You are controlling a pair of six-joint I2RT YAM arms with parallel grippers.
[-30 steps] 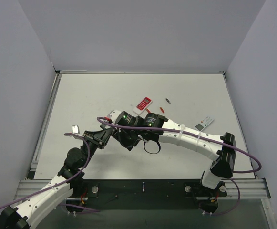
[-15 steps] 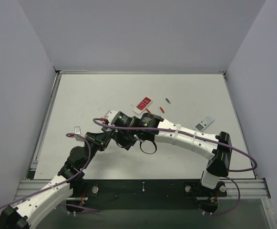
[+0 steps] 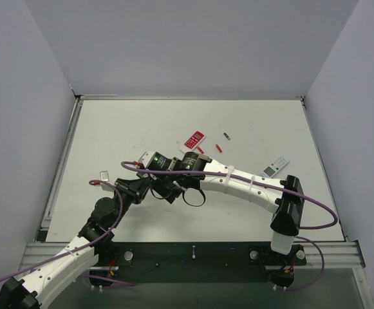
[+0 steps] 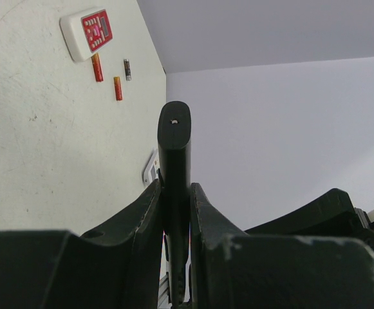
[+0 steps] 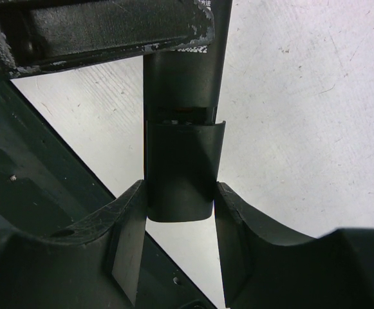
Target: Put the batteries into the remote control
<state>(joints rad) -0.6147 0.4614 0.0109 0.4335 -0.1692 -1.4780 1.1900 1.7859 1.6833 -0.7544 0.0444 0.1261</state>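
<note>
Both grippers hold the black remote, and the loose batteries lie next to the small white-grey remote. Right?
Not quite. Both the left gripper and right gripper hold the black remote, but the batteries lie beside the red-and-white remote, well away from the white-grey remote. The top external view shows it.

White table [image 3: 109, 129] bore a red-and-white remote [image 3: 194, 140], three batteries [image 3: 219, 147] lay just beside it, small white-grey remote [image 3: 276, 166] sat well apart rightward.

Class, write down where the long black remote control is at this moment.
The remote control is held above the table between the left gripper and right gripper, left of centre in the top view, on the near side of the red-and-white remote.
</note>
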